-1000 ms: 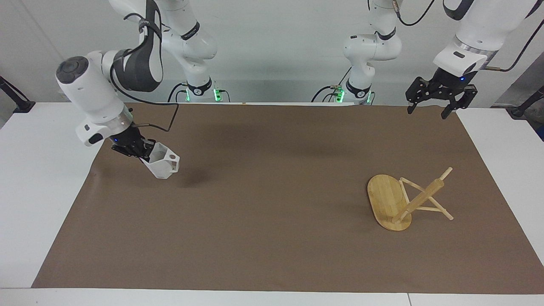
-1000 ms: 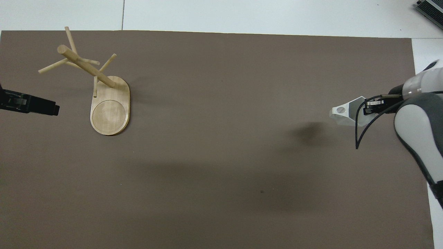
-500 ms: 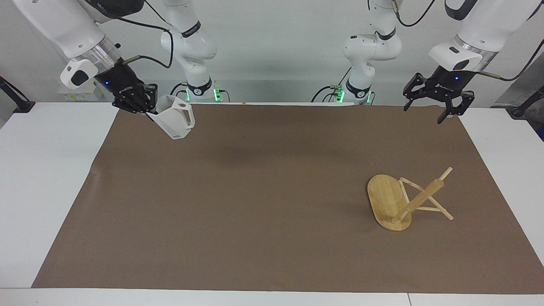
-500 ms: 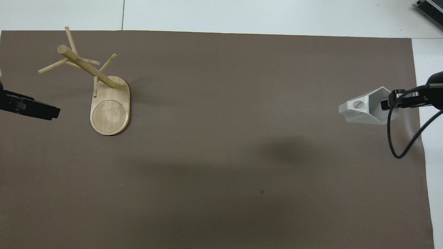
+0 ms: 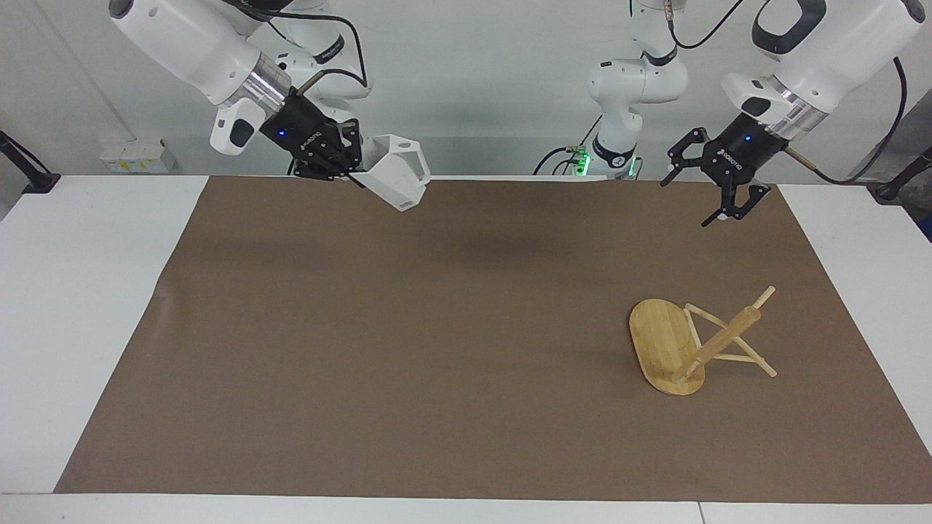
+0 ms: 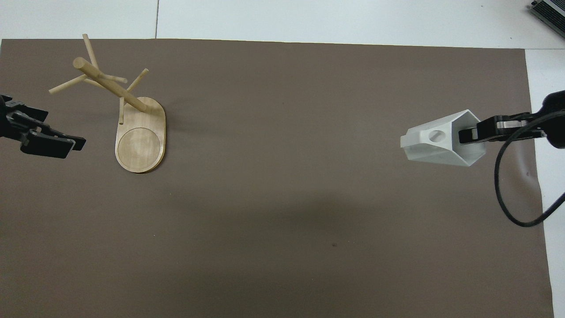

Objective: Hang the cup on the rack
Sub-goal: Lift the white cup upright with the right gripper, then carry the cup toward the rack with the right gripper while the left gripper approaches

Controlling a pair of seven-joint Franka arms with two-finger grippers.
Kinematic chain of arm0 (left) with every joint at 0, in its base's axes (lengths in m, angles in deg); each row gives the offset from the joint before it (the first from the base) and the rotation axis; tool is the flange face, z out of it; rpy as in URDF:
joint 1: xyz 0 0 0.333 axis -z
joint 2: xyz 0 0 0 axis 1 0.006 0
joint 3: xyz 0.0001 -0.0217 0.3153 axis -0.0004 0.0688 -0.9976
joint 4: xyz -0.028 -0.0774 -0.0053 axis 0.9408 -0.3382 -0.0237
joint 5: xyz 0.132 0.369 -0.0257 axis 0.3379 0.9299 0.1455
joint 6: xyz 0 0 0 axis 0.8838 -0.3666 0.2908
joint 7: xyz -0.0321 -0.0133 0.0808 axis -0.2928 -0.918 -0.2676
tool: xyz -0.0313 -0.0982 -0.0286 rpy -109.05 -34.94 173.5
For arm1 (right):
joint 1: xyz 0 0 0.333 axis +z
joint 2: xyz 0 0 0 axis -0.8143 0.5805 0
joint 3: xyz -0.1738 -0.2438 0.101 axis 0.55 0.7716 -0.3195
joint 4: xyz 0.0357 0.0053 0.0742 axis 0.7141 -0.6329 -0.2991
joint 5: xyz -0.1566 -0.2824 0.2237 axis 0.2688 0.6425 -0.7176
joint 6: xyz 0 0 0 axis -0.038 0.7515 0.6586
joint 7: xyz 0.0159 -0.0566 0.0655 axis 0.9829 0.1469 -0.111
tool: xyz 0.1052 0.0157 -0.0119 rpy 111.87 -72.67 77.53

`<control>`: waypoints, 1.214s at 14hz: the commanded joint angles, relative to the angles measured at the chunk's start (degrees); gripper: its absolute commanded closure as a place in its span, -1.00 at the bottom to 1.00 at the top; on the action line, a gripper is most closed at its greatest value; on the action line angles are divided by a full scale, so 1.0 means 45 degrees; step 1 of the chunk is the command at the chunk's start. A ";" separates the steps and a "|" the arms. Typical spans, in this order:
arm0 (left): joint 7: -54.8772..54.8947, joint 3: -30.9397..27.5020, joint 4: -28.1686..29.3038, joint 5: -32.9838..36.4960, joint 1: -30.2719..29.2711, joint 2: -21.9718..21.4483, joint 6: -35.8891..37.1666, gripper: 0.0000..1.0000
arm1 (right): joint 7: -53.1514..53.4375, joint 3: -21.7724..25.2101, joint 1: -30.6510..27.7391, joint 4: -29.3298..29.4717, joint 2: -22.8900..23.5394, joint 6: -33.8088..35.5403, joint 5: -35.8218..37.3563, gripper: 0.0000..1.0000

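The white faceted cup point(image 5: 395, 177) hangs tilted in the air in my right gripper point(image 5: 354, 166), which is shut on its rim wall, high over the mat at the right arm's end. In the overhead view the cup point(image 6: 435, 143) shows its handle hole on top, with the right gripper point(image 6: 470, 133) at its rim. The bamboo rack point(image 5: 688, 346) stands on its oval base at the left arm's end, pegs bare; it also shows in the overhead view point(image 6: 132, 128). My left gripper point(image 5: 717, 191) is open and empty in the air, beside the rack in the overhead view point(image 6: 48, 139).
A brown mat point(image 5: 437, 327) covers most of the white table point(image 5: 80, 306). A dark device point(image 6: 549, 11) sits at the table's corner farthest from the robots, at the right arm's end.
My right arm has lifted the cup high off the mat and carried it toward the table's middle. My left gripper has tilted and shifted a little toward the rack.
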 commanded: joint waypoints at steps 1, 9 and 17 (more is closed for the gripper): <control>0.0593 0.0173 0.0784 -0.0481 0.0197 -0.0639 -0.0396 -1.00 | 0.0491 0.0027 0.0859 -0.0692 0.0063 -0.1641 -0.1254 1.00; 0.0883 0.0447 0.1521 -0.2101 0.1151 -0.1008 -0.1502 -1.00 | 0.4021 0.0027 0.4338 -0.0693 0.0806 -0.5297 -0.1605 1.00; 0.3210 0.0427 0.2503 -0.3392 0.2422 -0.0932 -0.3422 -1.00 | 0.5728 0.0027 0.4810 -0.0556 0.1119 -0.5417 -0.2740 1.00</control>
